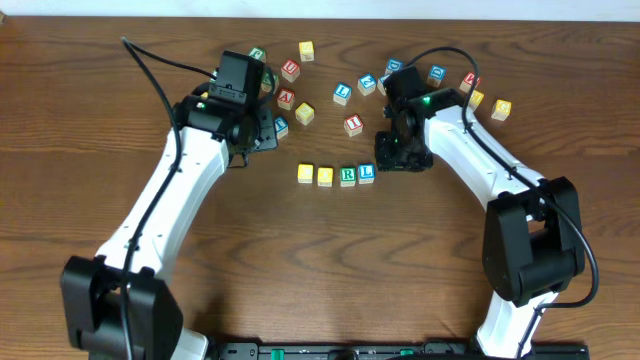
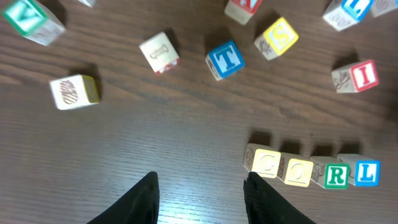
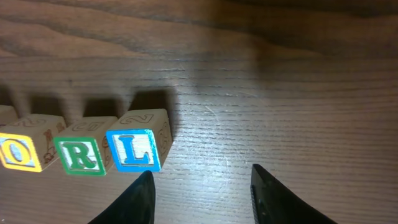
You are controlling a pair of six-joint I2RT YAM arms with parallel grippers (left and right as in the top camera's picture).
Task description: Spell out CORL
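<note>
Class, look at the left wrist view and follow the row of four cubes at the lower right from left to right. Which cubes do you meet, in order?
yellow C cube → yellow O cube → green R cube → blue L cube

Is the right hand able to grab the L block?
Probably yes. The right hand is open and empty beside the L block, nothing between them. Only the R block crowds its other side.

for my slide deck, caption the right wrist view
Right gripper, fingers apart and empty, hovers beside the L cube ending the letter row.
</note>
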